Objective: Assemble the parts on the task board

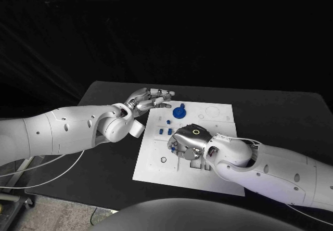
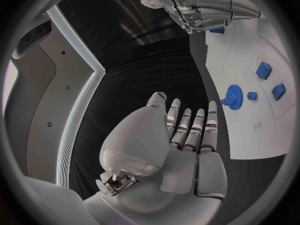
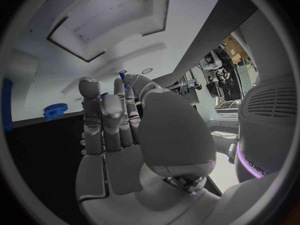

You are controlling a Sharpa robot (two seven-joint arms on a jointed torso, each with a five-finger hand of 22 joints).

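Your white rectangular task board (image 1: 215, 178) lies in the middle of the black table (image 1: 277, 103). The left silver hand (image 1: 149, 100) hovers at the board's far left corner, fingers straight and side by side, holding nothing. The right silver hand (image 1: 188, 142) sits over the board's centre, fingers curled; it appears to grip a small blue part. A round blue toothed gear part (image 1: 180, 113) stands near the board's far edge, with small blue block parts (image 1: 165, 131) between it and the right hand.
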